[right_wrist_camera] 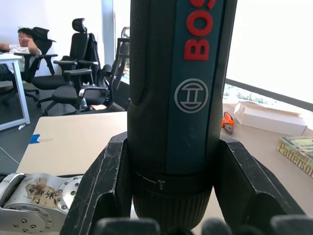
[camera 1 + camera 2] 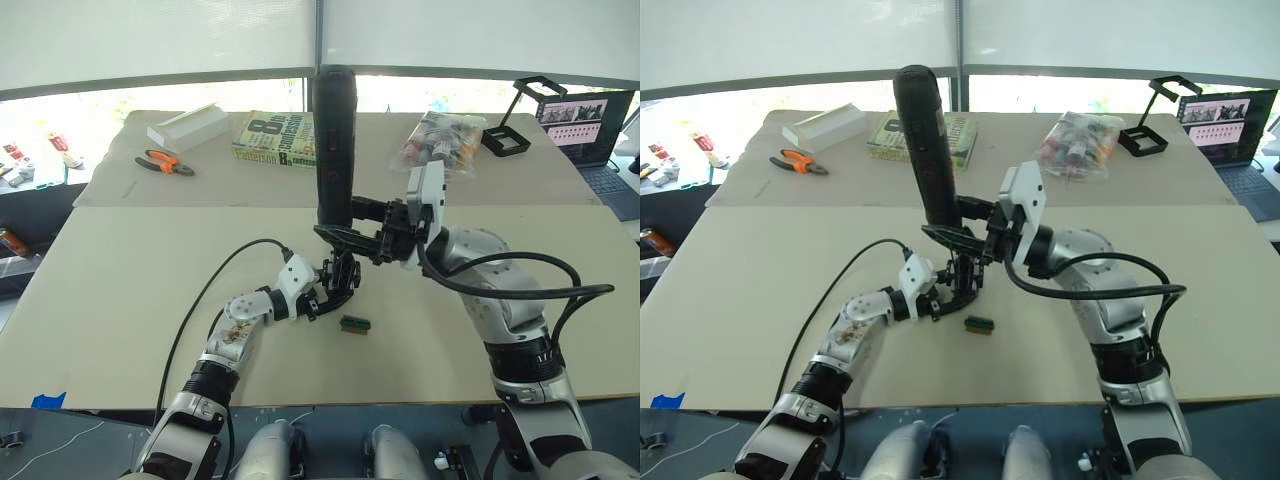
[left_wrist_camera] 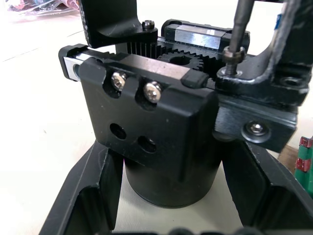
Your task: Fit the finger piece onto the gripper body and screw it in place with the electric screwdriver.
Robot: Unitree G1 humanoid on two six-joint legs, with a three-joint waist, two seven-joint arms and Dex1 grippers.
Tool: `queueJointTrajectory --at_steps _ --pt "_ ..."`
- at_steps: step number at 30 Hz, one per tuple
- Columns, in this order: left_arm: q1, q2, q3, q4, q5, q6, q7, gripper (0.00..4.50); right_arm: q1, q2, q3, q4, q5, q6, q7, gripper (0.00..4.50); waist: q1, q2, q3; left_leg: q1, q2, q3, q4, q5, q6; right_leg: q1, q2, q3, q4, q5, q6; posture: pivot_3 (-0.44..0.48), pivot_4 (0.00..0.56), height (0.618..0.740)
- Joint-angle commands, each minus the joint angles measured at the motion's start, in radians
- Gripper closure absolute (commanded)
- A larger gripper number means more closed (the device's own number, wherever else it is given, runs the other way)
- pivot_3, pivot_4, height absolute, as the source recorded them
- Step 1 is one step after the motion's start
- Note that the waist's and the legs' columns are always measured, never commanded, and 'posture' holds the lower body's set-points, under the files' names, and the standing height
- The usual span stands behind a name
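My left gripper (image 2: pixel 338 282) is shut on the round base of the gripper body (image 3: pixel 161 127), holding it just above the table (image 2: pixel 150 290). The body's boxy middle shows two screws and a gear on top. The finger piece (image 3: pixel 266 81) sits on the body's side. My right gripper (image 2: pixel 348 228) is shut on the electric screwdriver (image 2: pixel 335 140), a thick black cylinder standing nearly upright over the body. Its thin metal bit (image 3: pixel 240 24) comes down onto a screw (image 3: pixel 234 54) in the finger piece. In the right wrist view both fingers (image 1: pixel 105 186) clamp the screwdriver (image 1: pixel 181 98).
A tiny green block (image 2: pixel 353 324) lies on the table just in front of the body. At the back are orange pliers (image 2: pixel 165 162), a white box (image 2: pixel 188 126), a book (image 2: pixel 275 140), a clear bag of small items (image 2: pixel 445 142), a black stand (image 2: pixel 510 135) and a laptop (image 2: pixel 590 130).
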Motion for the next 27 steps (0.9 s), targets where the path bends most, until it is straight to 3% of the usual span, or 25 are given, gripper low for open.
queueJointTrajectory --at_steps 1,27 --pt "0.006 -0.007 0.0 -0.009 -0.006 0.0 -0.005 2.07 0.053 -0.031 0.076 0.05 -0.094 0.03 0.001 2.59 0.0 0.0 0.0 0.0 0.0 0.0 0.0 0.0 0.0 0.0 0.0 0.0 0.0 0.0 0.0 0.0 0.15 0.74" --pt "0.018 -0.005 0.003 -0.021 -0.013 0.008 -0.008 2.07 0.042 -0.039 0.071 0.052 -0.099 0.027 0.004 2.59 0.0 0.0 0.0 0.0 0.0 -0.001 -0.001 -0.004 -0.004 -0.001 -0.003 -0.002 -0.002 0.0 0.0 0.0 0.15 0.74"
